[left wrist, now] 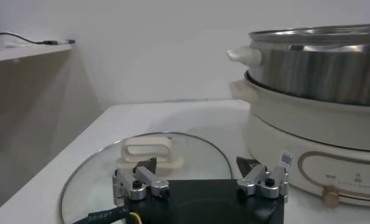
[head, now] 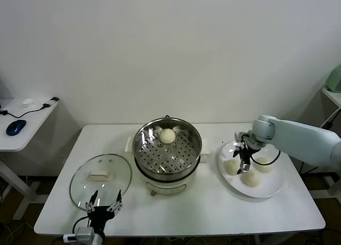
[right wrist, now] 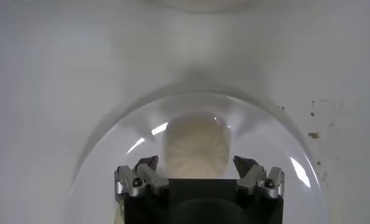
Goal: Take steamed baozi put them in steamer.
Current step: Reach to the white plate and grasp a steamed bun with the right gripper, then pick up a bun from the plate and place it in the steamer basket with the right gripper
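One cream-white baozi (head: 168, 136) lies in the shiny steel steamer (head: 139, 144) on its cream pot base at the table's middle. Three more baozi (head: 232, 166), (head: 251, 178), (head: 263, 164) lie on a white plate (head: 272, 189) at the right. My right gripper (head: 244, 158) hangs low over the plate among them, open. In the right wrist view a baozi (right wrist: 196, 146) sits between the spread fingertips of this gripper (right wrist: 196, 167), which do not touch it. My left gripper (head: 105, 205) is open and empty at the table's front left.
A round glass lid (head: 101, 173) with a cream handle lies flat left of the steamer; in the left wrist view it (left wrist: 191, 152) is just beyond the left gripper (left wrist: 200, 170), with the steamer (left wrist: 319, 67) beside it. A side table with a mouse (head: 16, 127) stands far left.
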You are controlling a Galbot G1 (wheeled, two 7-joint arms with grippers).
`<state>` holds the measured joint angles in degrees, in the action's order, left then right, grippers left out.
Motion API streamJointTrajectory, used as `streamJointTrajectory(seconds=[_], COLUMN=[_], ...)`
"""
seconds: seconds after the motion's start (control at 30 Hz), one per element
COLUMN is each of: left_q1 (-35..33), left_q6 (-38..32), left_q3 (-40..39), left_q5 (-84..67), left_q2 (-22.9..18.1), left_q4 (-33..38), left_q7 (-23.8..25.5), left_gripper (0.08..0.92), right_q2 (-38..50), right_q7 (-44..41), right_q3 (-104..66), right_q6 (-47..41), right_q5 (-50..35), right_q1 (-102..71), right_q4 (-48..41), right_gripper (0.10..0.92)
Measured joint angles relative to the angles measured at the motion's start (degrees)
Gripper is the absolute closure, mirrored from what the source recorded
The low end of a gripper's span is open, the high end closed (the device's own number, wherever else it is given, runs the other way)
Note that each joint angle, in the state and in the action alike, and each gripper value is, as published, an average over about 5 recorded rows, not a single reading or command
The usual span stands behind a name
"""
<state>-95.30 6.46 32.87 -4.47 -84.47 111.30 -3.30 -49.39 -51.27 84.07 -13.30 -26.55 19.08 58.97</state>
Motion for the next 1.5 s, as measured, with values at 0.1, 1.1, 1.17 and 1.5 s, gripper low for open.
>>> streamJointTrajectory(seconds=[0.1,1.1,1.17,1.5], left_q1=[-0.09,-0.16,-0.11,-0.31], left_q6=[-0.04,1.21,1.25,0.96], left_q3=[0.03,-1.2,-1.24,-1.54], left_q5=[-0.07,0.2,0.23,0.28], left_q2=[0.02,0.97,1.01,1.31], left_q4=[0.2,3.11,3.19,2.98], left_q7=[-0.08,-0.02,-0.03,-0.14], left_gripper=[0.177,0.177,0.177,0.177], right_q2=[-0.52,-12.69,-15.52,-27.52], right_q7=[0.36,-3.5,-1.84,5.28], right_q3=[-1.01,9.82,9.86,11.34], right_q6=[-0.3,-3.54,-4.92,-9.34], right_q5=[0.39,-25.49,-28.23,-33.13], right_q1=[-0.98,33.02,33.91,30.31], right_q4=[-0.6,12.1,13.71,14.08], right_gripper=[0.301,0.357,0.347,0.338])
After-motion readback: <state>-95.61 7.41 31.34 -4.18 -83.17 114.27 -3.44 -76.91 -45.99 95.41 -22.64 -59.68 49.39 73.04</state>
